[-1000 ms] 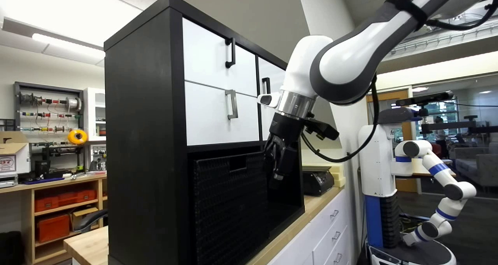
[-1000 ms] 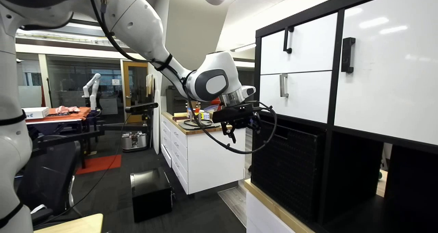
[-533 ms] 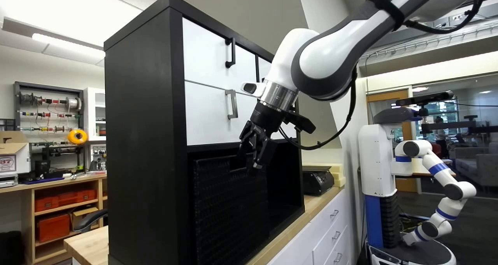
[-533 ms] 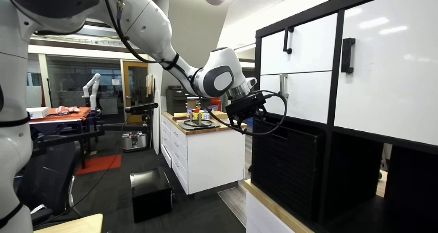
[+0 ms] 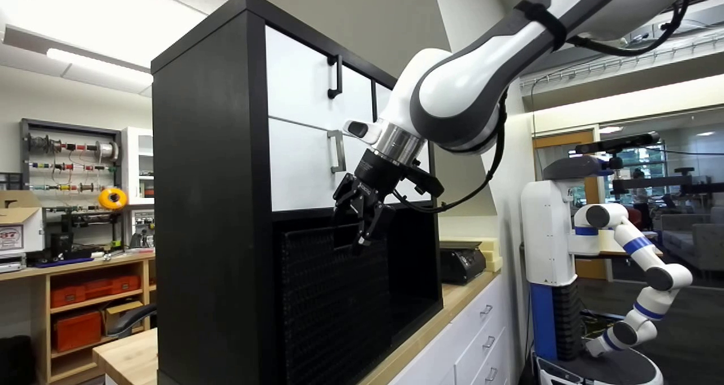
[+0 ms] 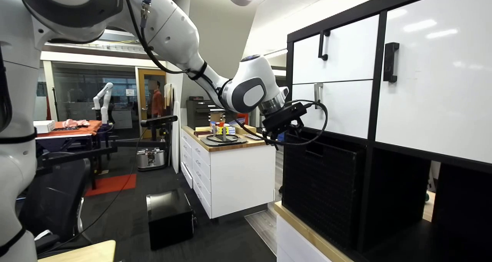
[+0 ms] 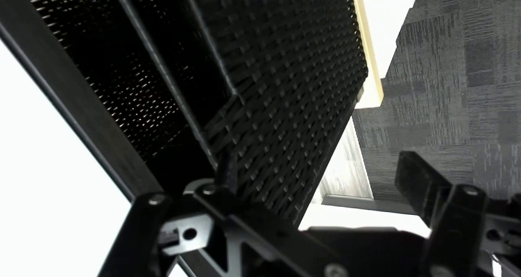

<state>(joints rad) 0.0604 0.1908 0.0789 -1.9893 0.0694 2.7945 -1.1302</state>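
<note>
Arches over from a raised elbow (image 6: pixel 73 8) toward the top edge of the woven basket, with the white-and-grey arm (image 5: pixel 498 71) sloping down along the forearm (image 6: pixel 169 35) in both exterior views. Bends again at the wrist (image 6: pixel 250 90), holding the end effector (image 7: pixel 320 169) tilted rather than upright, aimed down toward that edge. Holds both fingers (image 7: pixel 419 183) far apart, with a wide gap between the tips and, as seen in the wrist view, one on either side of the woven basket's rim.

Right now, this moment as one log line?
end effector: open, holding nothing | nearest: black woven basket inside black cabinet | contact: unclear | white drawers: shut
</note>
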